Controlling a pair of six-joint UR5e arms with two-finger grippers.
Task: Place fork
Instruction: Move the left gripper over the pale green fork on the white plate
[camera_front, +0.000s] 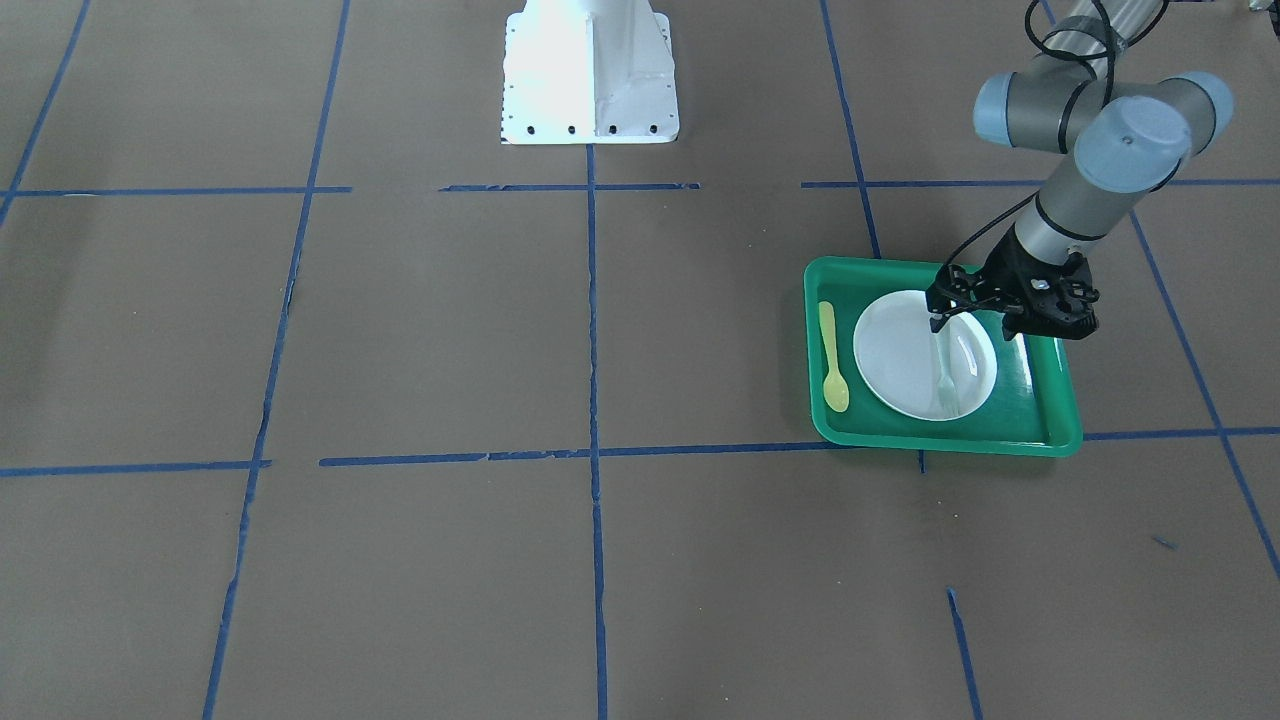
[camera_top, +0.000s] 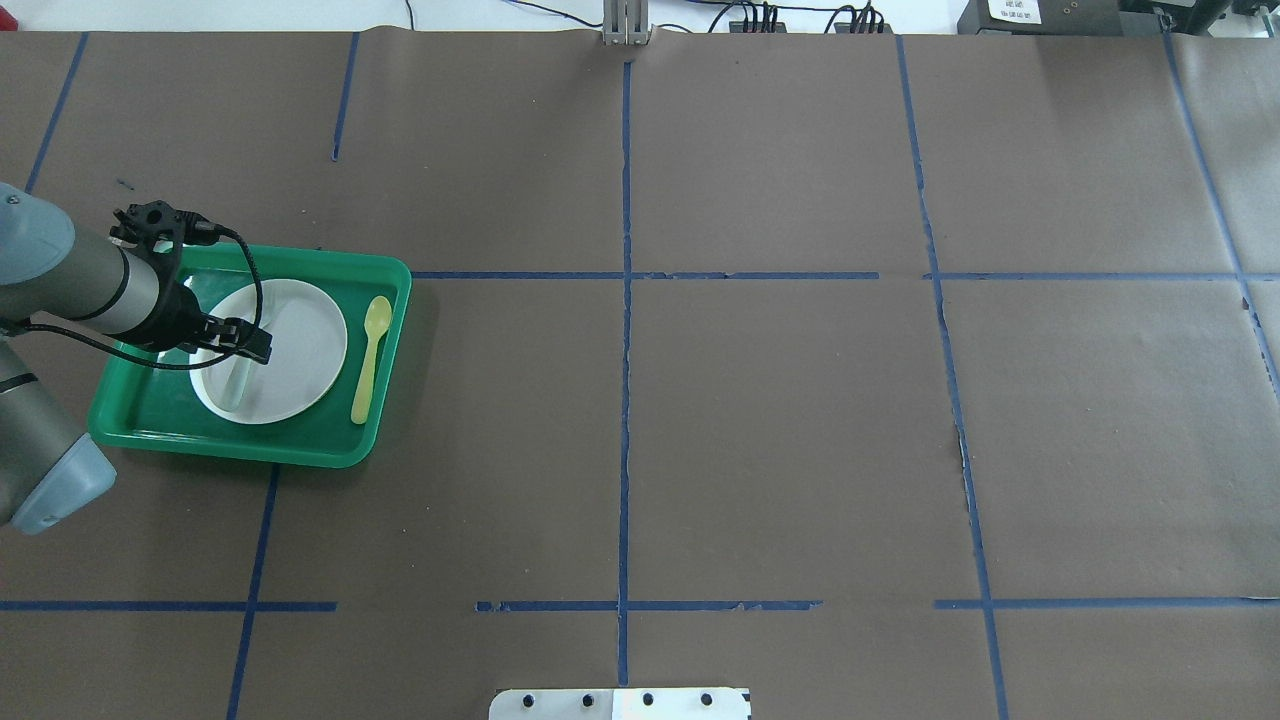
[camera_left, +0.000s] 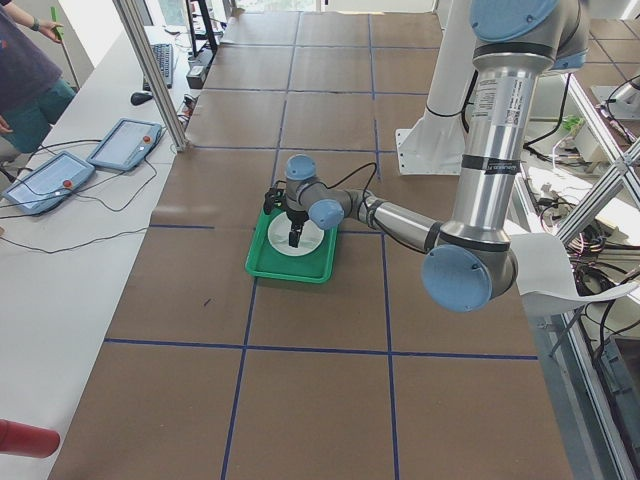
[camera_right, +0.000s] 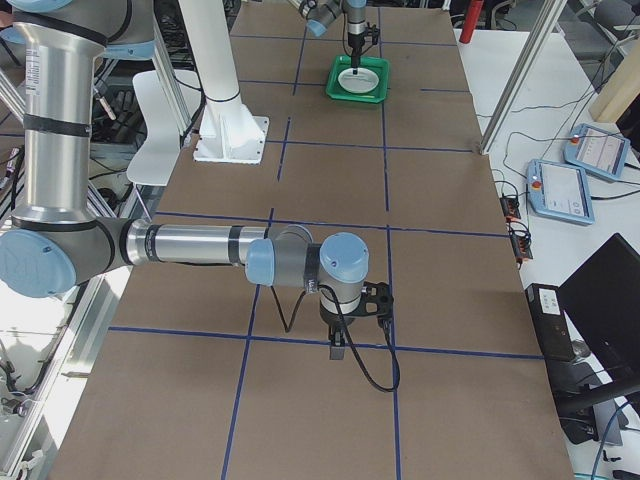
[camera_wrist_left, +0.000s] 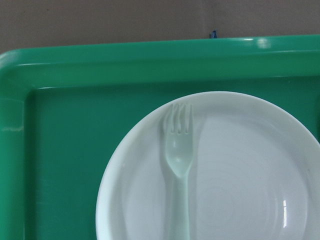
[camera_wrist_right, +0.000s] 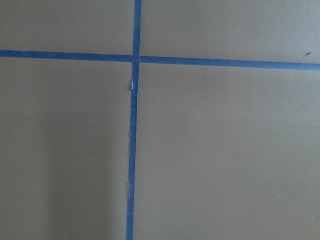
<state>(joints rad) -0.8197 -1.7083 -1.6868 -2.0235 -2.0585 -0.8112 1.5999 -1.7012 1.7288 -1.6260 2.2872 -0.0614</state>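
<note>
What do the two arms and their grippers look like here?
Both arms are silver-grey tubes with rounded joints capped in pale blue. The left arm has printed lettering on its upright tube and a black cable running to its black, angular left gripper. The right arm shows dark bands and a black right gripper.

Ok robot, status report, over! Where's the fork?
Left end effector open above plate. Right end effector: above bare table, open or closed cannot tell. Fork flat on plate. Spoon beside, apart.

Silver tubes (camera_left: 497, 130), blue-grey joint caps (camera_front: 1135, 140), black left claw (camera_front: 972, 326).
</note>
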